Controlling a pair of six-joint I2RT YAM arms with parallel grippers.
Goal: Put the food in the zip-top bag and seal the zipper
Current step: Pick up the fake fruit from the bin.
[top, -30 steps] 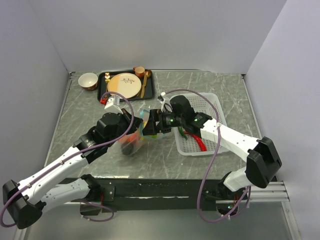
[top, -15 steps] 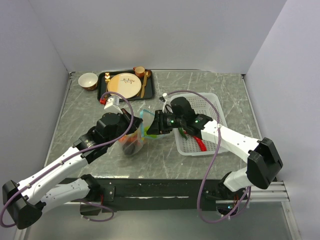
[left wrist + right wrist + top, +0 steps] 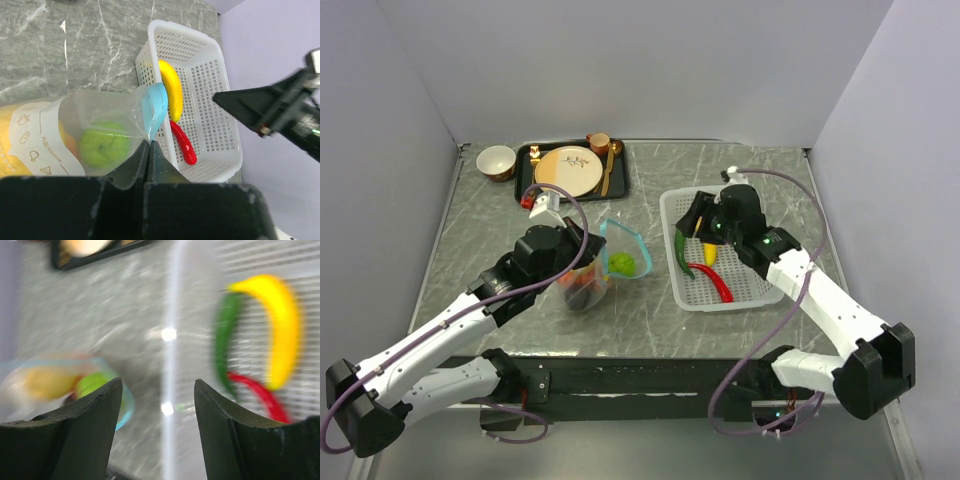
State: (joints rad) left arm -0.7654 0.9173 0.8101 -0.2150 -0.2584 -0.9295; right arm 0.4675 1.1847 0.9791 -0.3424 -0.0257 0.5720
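Note:
The clear zip-top bag point(image 3: 605, 262) stands open on the table, its teal zipper point(image 3: 623, 233) spread wide. A lime-green ball point(image 3: 624, 264) lies in its mouth, with orange and dark food deeper in. My left gripper point(image 3: 588, 250) is shut on the bag's teal rim point(image 3: 154, 109); the ball point(image 3: 104, 147) shows through the plastic. My right gripper point(image 3: 697, 216) is open and empty above the white basket point(image 3: 750, 289), to the right of the bag. In the basket lie a yellow banana point(image 3: 709, 251), a green pepper point(image 3: 681, 254) and a red chilli point(image 3: 713, 283). The right wrist view is blurred.
A black tray point(image 3: 532, 183) at the back holds the beige-and-orange plate point(image 3: 567, 169), a cup point(image 3: 599, 143) and cutlery. A small bowl point(image 3: 497, 162) stands to its left. White walls close in the table on three sides.
My right gripper drew back to the right over the basket. The left gripper kept holding the bag's rim.

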